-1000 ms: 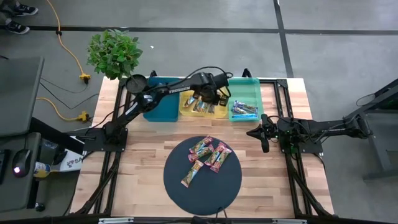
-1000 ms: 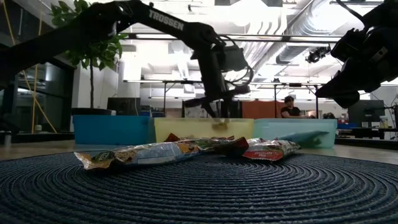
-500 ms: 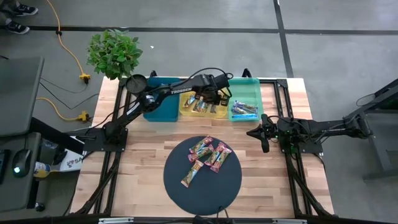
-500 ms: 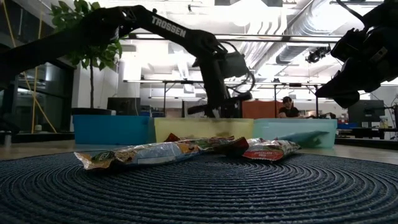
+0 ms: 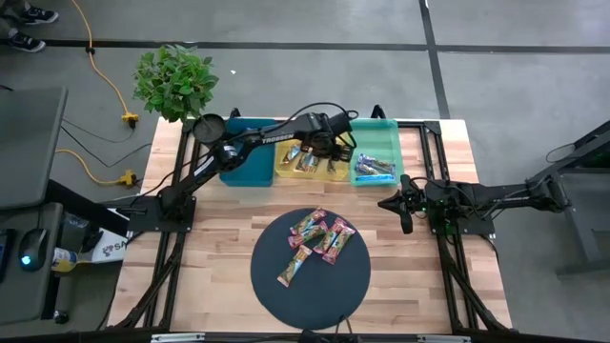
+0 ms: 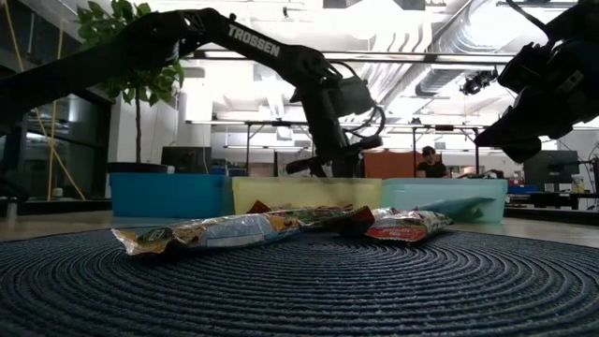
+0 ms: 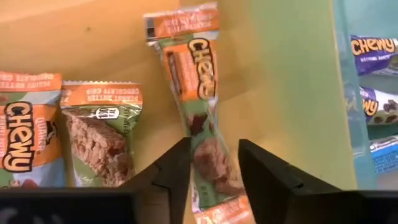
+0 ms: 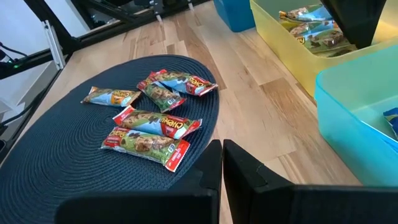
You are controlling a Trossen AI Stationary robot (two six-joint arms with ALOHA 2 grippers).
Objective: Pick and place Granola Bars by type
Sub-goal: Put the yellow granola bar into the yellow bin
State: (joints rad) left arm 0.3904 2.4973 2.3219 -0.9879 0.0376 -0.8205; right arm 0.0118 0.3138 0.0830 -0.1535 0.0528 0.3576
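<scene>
My left gripper [image 5: 335, 152] reaches into the yellow tray [image 5: 284, 174] and is open. An orange-green Granola Bar [image 7: 198, 93] lies flat on the tray floor. Its near part runs between my fingers with a gap on each side. Two more orange-green bars [image 7: 99, 130] lie beside it. Blue-purple bars [image 5: 374, 170] lie in the pale green tray [image 5: 383, 131]. Several pink-red and orange-green bars [image 5: 319, 238] rest on the dark round mat [image 5: 310, 281]. My right gripper [image 8: 222, 149] waits shut over the table's right side [image 5: 386, 203].
A blue tray [image 5: 243, 170] stands left of the yellow one, all three in a row along the far edge. A potted plant [image 5: 174, 81] stands beyond the far left corner. Bare wood lies between the trays and the mat.
My left gripper has sunk toward the yellow tray. The bar that hung under its fingers above the tray wall in the low view has gone down behind that wall.
</scene>
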